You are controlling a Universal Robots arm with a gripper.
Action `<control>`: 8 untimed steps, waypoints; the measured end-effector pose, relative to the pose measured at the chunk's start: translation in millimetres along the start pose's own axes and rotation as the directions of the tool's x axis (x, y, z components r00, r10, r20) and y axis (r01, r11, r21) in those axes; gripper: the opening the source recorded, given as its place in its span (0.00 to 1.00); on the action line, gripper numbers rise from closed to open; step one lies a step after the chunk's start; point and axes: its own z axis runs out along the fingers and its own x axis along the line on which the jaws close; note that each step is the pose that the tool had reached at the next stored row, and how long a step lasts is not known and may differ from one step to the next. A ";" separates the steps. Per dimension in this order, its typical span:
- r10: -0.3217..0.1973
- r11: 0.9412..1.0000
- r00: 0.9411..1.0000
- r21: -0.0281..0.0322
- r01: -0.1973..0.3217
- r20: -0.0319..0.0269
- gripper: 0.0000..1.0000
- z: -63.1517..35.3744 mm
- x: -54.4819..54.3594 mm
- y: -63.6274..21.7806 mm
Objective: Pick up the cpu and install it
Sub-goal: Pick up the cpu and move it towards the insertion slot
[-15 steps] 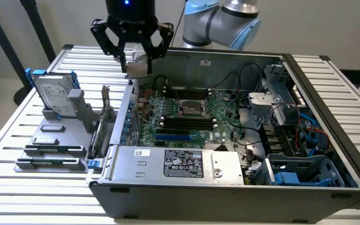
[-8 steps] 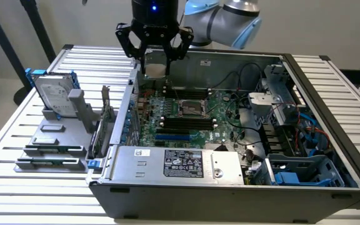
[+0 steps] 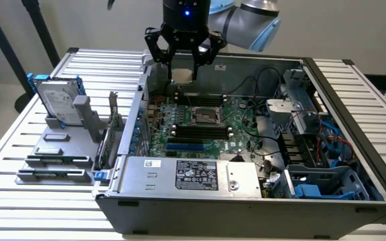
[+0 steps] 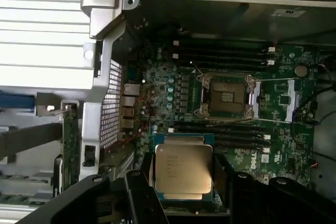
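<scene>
We saw the jaws pinching the cpu (image 4: 184,169) by two opposite edges, silver top facing the wrist camera. In the exterior view it hung in the air over the far end of the motherboard (image 3: 200,128), inside the open computer case (image 3: 247,211), clear of the board. The socket (image 4: 227,97) sat apart from it, between rows of memory slots. A grey power supply (image 3: 193,173) lay at the case's near edge. A hard drive (image 3: 58,103) stood upright on the counter (image 3: 8,135), at the exterior view's left.
</scene>
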 end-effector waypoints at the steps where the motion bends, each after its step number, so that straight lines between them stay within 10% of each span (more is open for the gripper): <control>1: 0.000 1.000 1.000 0.000 0.000 0.000 0.55 1.7 -2.7 2.5; 8: 0.000 1.000 1.000 0.000 0.000 0.000 0.55 14.3 -14.9 23.8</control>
